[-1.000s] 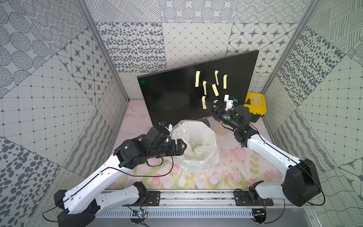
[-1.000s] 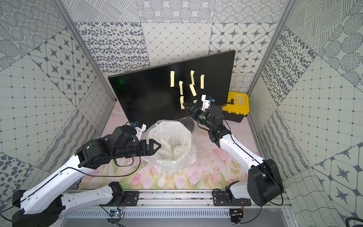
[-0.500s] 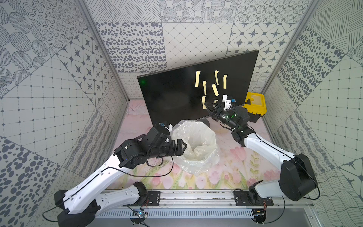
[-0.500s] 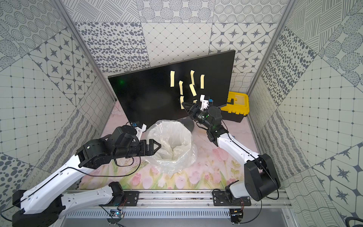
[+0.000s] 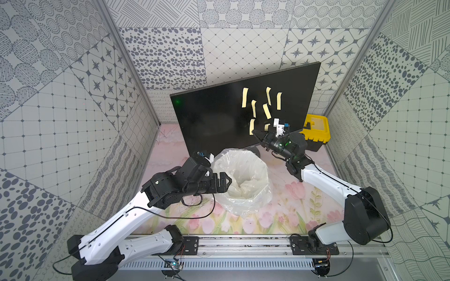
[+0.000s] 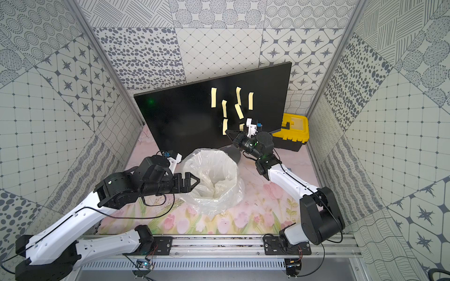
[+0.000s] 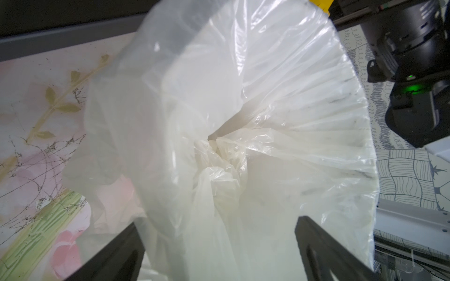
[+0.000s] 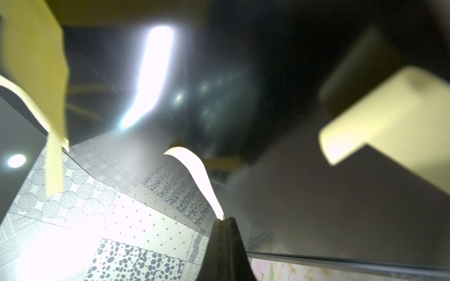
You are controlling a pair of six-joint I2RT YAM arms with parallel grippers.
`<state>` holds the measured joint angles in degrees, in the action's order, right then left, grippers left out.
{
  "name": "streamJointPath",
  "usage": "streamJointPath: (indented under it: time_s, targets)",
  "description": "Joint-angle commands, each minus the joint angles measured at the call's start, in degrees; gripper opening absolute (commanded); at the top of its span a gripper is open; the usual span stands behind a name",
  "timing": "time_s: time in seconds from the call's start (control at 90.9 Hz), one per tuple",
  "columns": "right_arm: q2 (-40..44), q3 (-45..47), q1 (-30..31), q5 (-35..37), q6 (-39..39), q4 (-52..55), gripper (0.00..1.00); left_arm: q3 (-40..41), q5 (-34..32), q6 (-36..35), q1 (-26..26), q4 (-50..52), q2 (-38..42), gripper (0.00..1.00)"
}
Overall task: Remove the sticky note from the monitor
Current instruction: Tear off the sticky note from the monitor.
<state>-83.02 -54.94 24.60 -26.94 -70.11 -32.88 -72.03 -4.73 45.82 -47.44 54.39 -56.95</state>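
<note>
Right gripper (image 8: 224, 219) is pinched shut on the loose lower end of a note (image 8: 194, 170), bottom centre of the wrist frame, against the monitor (image 5: 214, 121). The note looks light, limp and tearable, so peel it gently.

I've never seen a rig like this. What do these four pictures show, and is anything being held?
Two robot arms work over a flowered table, each ending in a gripper. Two pictures look down on the whole scene from overhead and are nearly alike. The other two come from a camera on each arm's wrist.

On the table stand a black monitor with seven yellow sticky notes on its screen, a clear bag standing open, and a yellow toolbox.

The right gripper is shut on the lower end of one note, which does not look pulled off yet. The left gripper is open at the bag's rim.
</note>
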Motion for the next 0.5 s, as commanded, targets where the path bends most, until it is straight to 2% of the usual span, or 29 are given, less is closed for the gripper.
streamJointPath:
  time_s: [0.0, 0.484]
  targets:
    - [2.90, 0.17, -0.46, -0.83, 0.96, -1.21, 0.00, 0.46, -0.51, -0.74, -0.51, -1.56, 0.15, 0.99]
    - [18.39, 1.85, -0.41, -5.26, 6.04, 15.72, 0.00, 1.76, -0.93, -0.25, -0.51, -1.81, 0.93, 0.99]
